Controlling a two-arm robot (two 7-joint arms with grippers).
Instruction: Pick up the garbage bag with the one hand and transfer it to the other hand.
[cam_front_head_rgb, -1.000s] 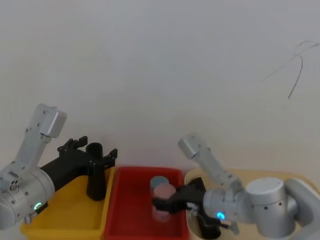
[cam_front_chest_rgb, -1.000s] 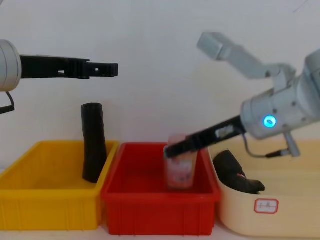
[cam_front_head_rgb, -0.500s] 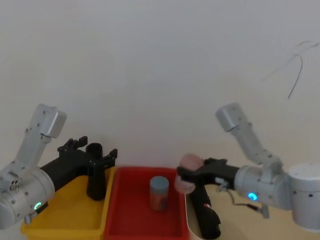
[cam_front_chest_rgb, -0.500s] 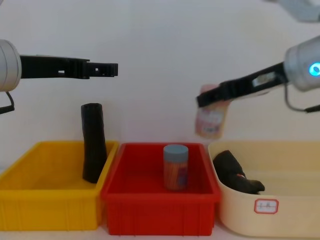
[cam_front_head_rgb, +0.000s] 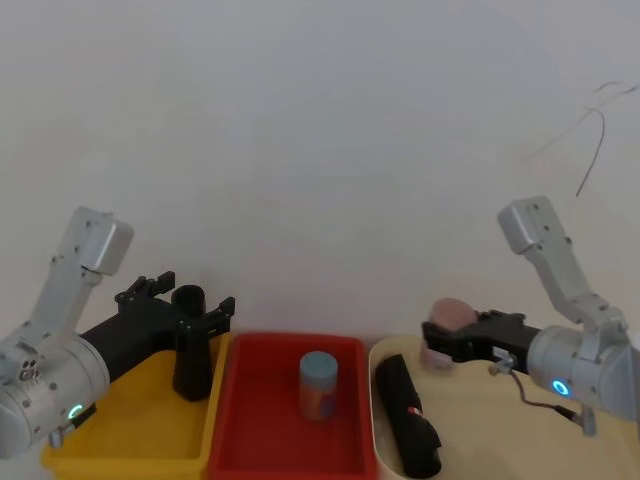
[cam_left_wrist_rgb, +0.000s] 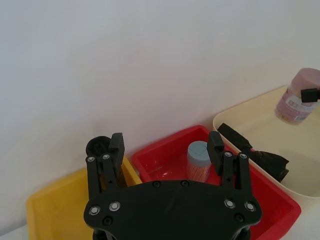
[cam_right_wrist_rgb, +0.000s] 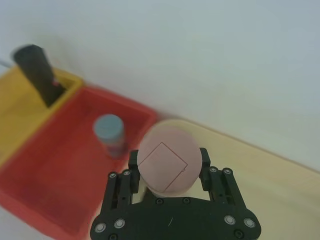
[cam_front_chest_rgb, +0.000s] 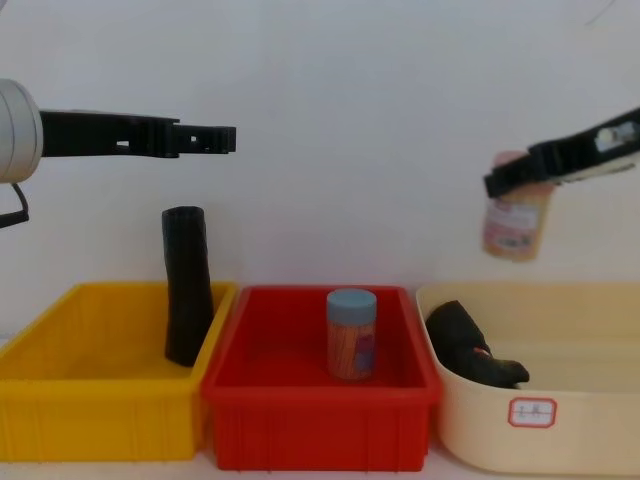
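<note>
Pink-lidded jar (cam_right_wrist_rgb: 164, 164) sits clamped in the right gripper (cam_right_wrist_rgb: 169, 161); the left gripper (cam_left_wrist_rgb: 166, 150) jaws gape, seen from its wrist.

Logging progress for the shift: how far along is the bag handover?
Nothing of the handover looks done: the garbage bag lies in the cream tub, ungripped. In hand: the right gripper holds a pink jar above that tub. The left gripper hangs open over the yellow bin. Left: pick up the bag and pass it across.
</note>
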